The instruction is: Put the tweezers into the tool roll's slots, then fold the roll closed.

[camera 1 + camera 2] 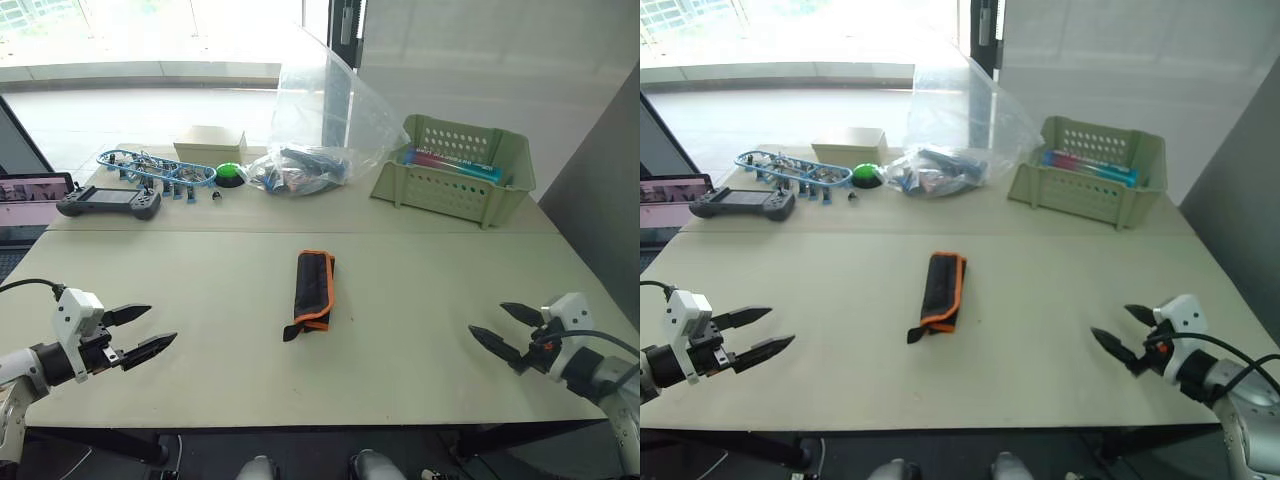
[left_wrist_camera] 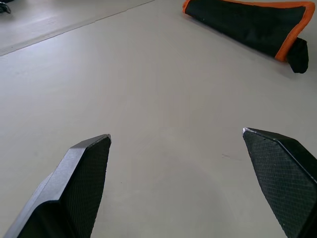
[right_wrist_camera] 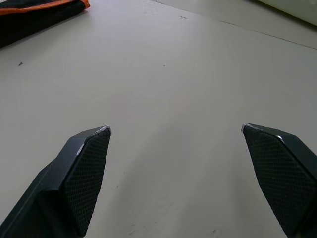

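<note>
The black fabric tool roll with bright orange edging (image 1: 313, 291) lies folded shut near the middle of the pale grey-green bench (image 1: 400, 330), its long side running away from the robot and a short black tab sticking out at its near end. No tweezers can be seen lying loose on the bench, and the slots are hidden inside the fold.

The left claw (image 1: 139, 331) hovers low over the near left part of the bench, its two black fingers spread wide apart with nothing between them. The right claw (image 1: 505, 331) sits the same way over the near right part, also wide open and empty. Both are well apart from the roll, one on each side of it.

Along the far edge of the bench stands a pale green perforated plastic basket (image 1: 455, 170) with blue and pink items lying inside it. Left of it is a crumpled clear plastic bag (image 1: 320, 130) with dark and blue things at its bottom. Further left are a small green dome-shaped button (image 1: 230, 173), a cream-coloured box (image 1: 210, 146), a blue framed gadget (image 1: 155, 168) and a dark grey handheld controller (image 1: 108, 203).
</note>
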